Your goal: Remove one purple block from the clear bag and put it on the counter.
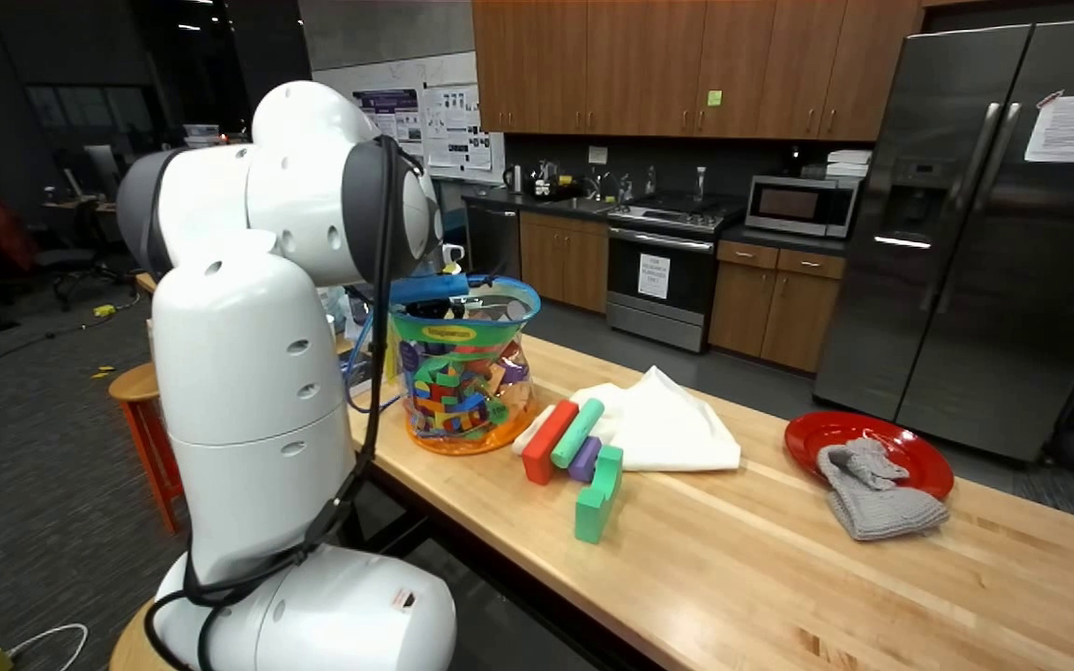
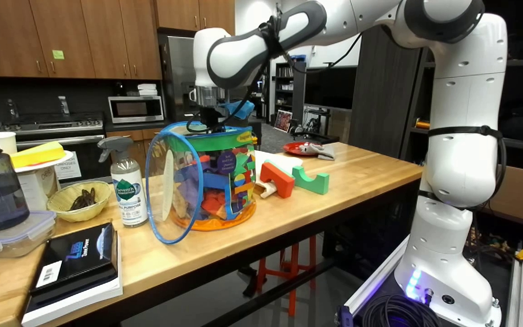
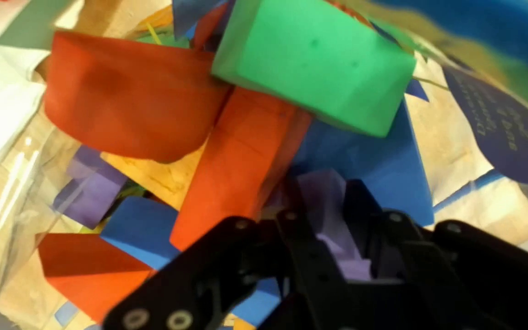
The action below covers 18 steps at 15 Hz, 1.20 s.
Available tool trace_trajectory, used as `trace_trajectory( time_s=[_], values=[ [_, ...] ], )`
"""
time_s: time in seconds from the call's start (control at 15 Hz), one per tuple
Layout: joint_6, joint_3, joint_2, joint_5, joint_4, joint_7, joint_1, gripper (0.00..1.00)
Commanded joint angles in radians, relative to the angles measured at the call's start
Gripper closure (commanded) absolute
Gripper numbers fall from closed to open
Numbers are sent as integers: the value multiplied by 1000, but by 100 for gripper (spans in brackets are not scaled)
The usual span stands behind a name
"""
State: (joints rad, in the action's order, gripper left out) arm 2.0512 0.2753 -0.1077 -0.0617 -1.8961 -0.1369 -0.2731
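The clear bag (image 1: 500,335) stands upright on the wooden counter (image 1: 733,568), full of many-coloured blocks. It also shows in an exterior view (image 2: 239,137) with its lid folded open. My gripper (image 2: 210,120) points straight down into the bag's mouth. In the wrist view my gripper (image 3: 326,195) has its fingers on both sides of a purple block (image 3: 322,183) and is closing on it. The block's lower end is hidden among the other blocks. Another purple block (image 3: 92,192) shows at the left. A separate purple block (image 1: 585,459) lies on the counter.
Red (image 1: 549,443), teal (image 1: 578,433) and green (image 1: 599,494) blocks lie beside the bag, near a white cloth (image 1: 663,424). A red plate (image 1: 826,431) with a grey cloth is farther along. A spray bottle (image 2: 128,190) stands near the bag's open lid (image 2: 170,241).
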Motion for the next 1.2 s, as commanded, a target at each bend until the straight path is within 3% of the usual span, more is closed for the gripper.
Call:
trace_trajectory(
  time_s=[0.0,0.07,1.13],
  values=[
    [7,-15,21,-8,-32,6,10,100],
    [7,-17,27,-7,-35,4,11,95],
    [12,-58,143,-5,-21,-2,51,99]
  ],
)
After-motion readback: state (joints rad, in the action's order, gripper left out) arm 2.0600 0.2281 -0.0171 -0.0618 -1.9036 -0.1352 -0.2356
